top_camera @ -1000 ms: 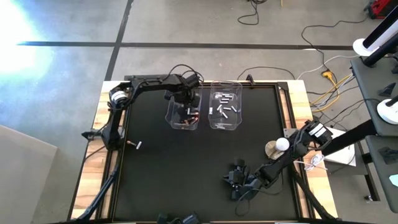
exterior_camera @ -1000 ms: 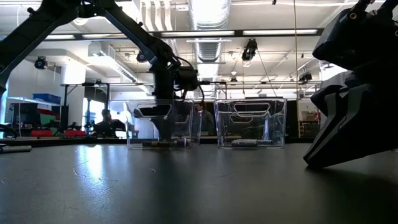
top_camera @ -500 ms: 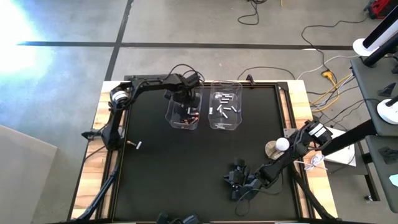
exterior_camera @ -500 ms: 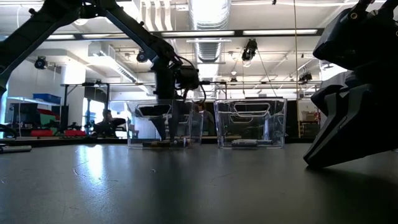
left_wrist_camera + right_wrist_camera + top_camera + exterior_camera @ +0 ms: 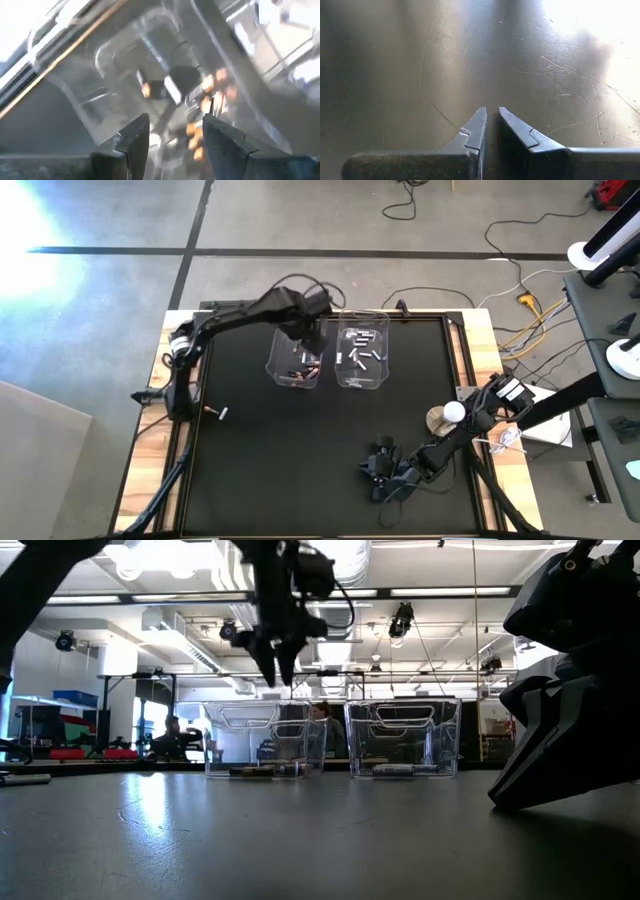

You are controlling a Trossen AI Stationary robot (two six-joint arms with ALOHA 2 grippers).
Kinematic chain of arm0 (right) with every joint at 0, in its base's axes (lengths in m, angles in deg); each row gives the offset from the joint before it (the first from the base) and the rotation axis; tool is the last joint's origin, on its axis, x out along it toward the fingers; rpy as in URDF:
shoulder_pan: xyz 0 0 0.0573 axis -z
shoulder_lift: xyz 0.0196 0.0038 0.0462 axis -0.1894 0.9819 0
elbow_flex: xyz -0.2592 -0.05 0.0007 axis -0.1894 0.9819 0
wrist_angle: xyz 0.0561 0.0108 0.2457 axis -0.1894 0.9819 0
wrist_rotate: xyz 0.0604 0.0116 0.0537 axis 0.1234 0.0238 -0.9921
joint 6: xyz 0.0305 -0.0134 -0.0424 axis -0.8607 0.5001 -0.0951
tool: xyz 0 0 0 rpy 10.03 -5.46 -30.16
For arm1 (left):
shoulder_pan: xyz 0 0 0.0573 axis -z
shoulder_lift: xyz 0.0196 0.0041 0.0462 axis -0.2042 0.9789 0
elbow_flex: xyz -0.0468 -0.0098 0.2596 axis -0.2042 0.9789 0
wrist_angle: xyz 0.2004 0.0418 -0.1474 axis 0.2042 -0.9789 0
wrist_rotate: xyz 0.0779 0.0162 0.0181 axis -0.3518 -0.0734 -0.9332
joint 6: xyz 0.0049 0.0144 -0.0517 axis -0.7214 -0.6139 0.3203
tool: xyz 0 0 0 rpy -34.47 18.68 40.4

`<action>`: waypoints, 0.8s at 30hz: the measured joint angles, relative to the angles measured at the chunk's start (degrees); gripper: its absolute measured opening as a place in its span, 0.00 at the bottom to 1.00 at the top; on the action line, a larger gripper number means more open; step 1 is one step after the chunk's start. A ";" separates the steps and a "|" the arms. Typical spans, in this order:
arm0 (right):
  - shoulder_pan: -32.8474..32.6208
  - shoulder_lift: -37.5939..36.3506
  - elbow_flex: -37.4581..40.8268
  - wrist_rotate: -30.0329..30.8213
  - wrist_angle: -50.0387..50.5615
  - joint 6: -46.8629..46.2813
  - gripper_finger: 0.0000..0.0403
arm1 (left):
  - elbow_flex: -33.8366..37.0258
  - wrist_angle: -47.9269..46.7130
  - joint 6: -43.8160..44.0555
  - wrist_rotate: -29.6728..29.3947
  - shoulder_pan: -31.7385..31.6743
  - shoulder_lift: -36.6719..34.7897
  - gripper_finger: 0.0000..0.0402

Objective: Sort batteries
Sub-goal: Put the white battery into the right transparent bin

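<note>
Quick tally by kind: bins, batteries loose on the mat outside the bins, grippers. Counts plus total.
Clear plastic bins: 2 (left bin, right bin)
Loose batteries on the mat: 2
Grippers: 2 (left gripper open above the left bin, right gripper shut near the mat)
Total: 6
Batteries inside the bins are too small to count.
</note>
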 joint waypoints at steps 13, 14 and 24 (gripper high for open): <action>-0.70 0.00 0.00 -0.14 -0.02 -0.99 0.10 | 25.65 -12.73 10.58 -4.62 19.52 -16.31 0.40; -0.70 0.00 0.00 -0.13 -0.01 -0.98 0.10 | 28.77 -12.56 13.59 -3.69 20.90 -18.20 0.40; -0.06 -0.02 0.00 -0.29 -0.33 -0.37 0.10 | 53.17 -6.35 38.87 2.10 34.61 -34.00 0.40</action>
